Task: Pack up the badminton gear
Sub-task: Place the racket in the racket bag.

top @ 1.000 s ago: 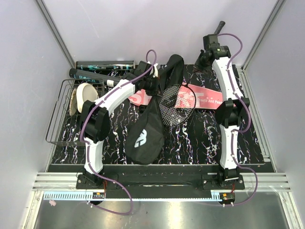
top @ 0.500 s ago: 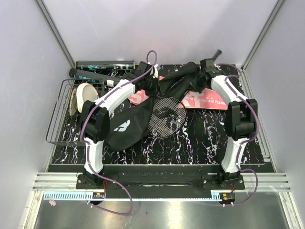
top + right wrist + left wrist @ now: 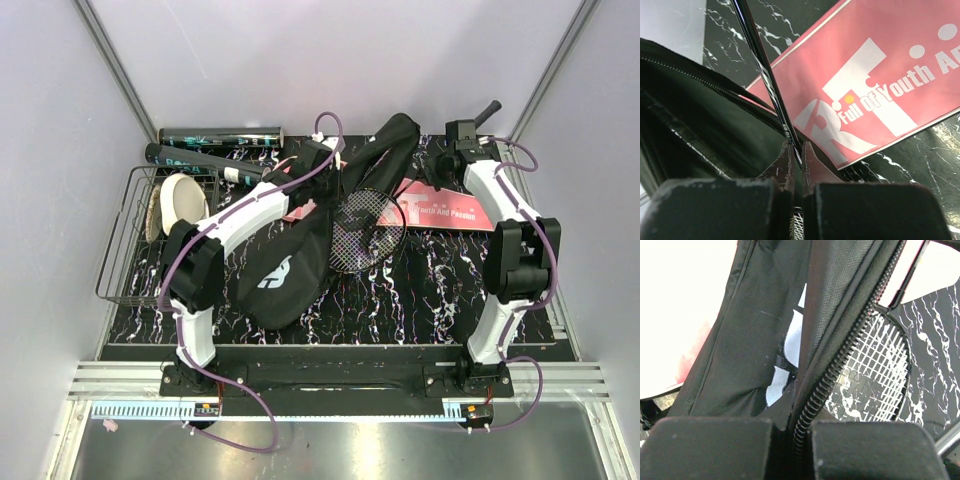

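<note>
I count, from above: one black bag [image 3: 280, 275], one pink racket case [image 3: 455, 213], one racket [image 3: 365, 235] in sight, two dark tubes [image 3: 220, 134] at the bench's [image 3: 440, 290] back-left corner, one wire basket [image 3: 115, 262] at its left edge, one cream disc [image 3: 183, 200] inside that basket.

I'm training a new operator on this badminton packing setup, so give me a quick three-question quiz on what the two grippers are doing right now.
1. True or false: the right gripper is shut on the racket shaft.
2. Fill in: the left gripper pinches the zipper edge of the ____.
3. What lies flat beneath that shaft?
Key: 1 true; 2 black bag; 3 pink case.
</note>
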You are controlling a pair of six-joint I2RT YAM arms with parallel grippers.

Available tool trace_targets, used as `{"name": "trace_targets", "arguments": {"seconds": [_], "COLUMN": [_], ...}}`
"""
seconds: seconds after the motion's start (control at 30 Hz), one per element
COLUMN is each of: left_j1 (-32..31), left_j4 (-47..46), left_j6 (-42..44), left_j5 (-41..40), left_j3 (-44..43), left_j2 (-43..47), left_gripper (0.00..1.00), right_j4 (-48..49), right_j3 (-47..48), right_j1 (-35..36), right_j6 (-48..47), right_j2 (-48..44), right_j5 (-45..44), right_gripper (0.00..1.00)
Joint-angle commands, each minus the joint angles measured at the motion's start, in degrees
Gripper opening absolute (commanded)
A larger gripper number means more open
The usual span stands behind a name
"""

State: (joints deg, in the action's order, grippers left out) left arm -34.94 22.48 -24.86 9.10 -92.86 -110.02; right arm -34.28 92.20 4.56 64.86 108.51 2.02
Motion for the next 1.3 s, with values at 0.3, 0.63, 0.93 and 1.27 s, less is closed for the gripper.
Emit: {"name": "trace_targets", "arguments": {"seconds": [0.3,0.63,0.93,1.27], "left_j1": [-5.5,-6.8,-6.5,-4.5], "left_j4": [-8.0,-16.2,-14.0,-19.0], "left_j6": [3.6,2.0,1.7,9.8], "left_j5": [-8.8,-16.2,-17.1,5.8], "left_j3": [-4.0,0.2,-1.1,4.8], "left_j2": [1.1,2.4,0.1,3.2], "left_gripper": [0.00,0.00,0.00,0.00], "right_j4": [6.7,17.2,23.1,32.5], "right_j3": [2.8,-5.2,-6.9,-18.5], "right_j1": [12.0,13.4,15.3,16.4], "right_j6": [9.1,17.0,4.1,-17.2], "right_j2": [-2.0,-2.6,-0.9,-5.8], "right_j5": [4.2,12.5,23.9,42.2], "right_gripper": [0.00,0.00,0.00,0.00]}}
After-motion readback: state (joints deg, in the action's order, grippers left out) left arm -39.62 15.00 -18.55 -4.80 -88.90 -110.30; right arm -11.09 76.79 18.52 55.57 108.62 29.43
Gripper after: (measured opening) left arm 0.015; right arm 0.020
